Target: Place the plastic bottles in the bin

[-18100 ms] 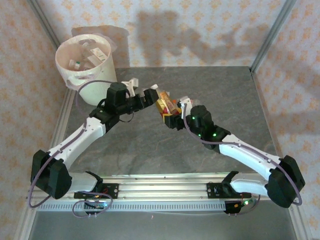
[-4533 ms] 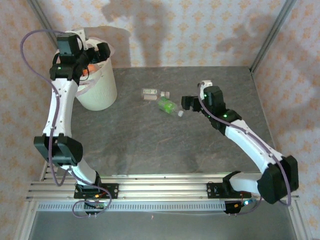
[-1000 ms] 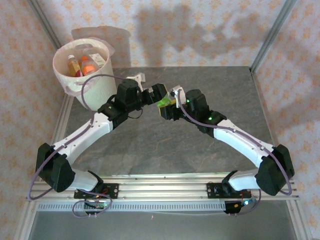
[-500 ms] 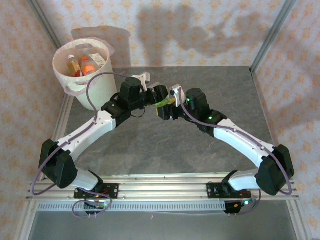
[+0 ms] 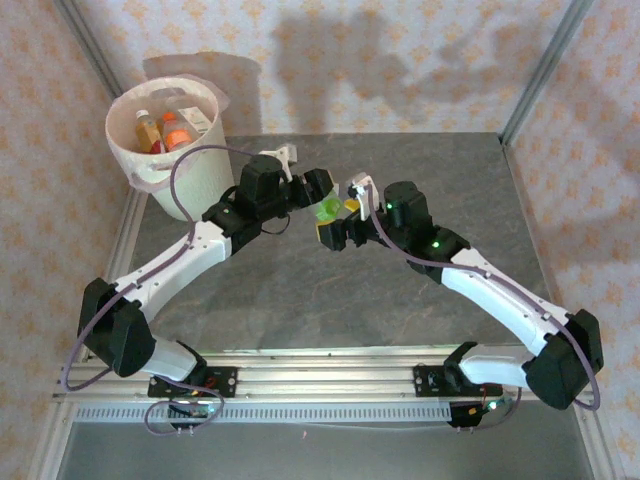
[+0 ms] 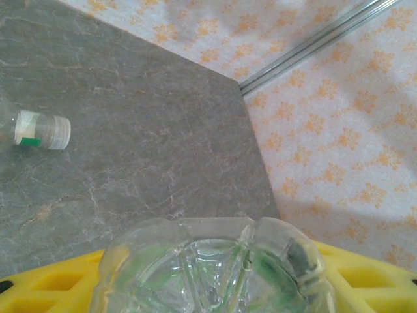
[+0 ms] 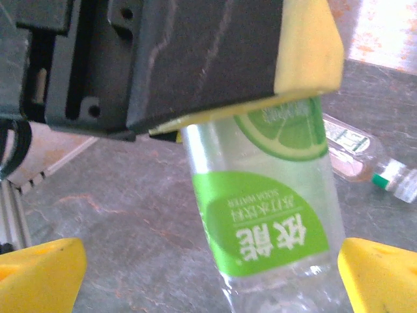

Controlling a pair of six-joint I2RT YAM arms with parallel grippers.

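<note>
my left claw [image 5: 320, 193] is pinched on a clear plastic bottle with a lime-green label [image 5: 326, 210], its yellow pads pressed on either side of the body. from my left wrist the bottle's fluted base [image 6: 215, 267] sits between the two yellow fingers [image 6: 55, 287]. my right claw [image 5: 338, 221] is spread wide around the same bottle. from my right wrist, the label [image 7: 264, 225] stands between my two yellow fingertips [image 7: 39, 270]. one fingertip is well clear of it and the other is just beside it; whether that one touches i cannot tell. my left arm rises from its base at the near left, elbow out to the left, forearm slanting toward the middle of the grey stone-patterned table [image 5: 300, 300]. my right arm mirrors it from the near right, so both claws meet over the far middle of the table. the round cream-white bin with a thin plastic liner [image 5: 113, 130] stands at the far left corner, well apart from the held bottle, with orange-capped bottles [image 5: 172, 130] inside. a small clear bottle with a white cap [image 6: 40, 129] lies on its side on the table. from my right wrist a bottle of pale liquid [image 7: 355, 153] lies there too; whether it is the same one i cannot tell.
</note>
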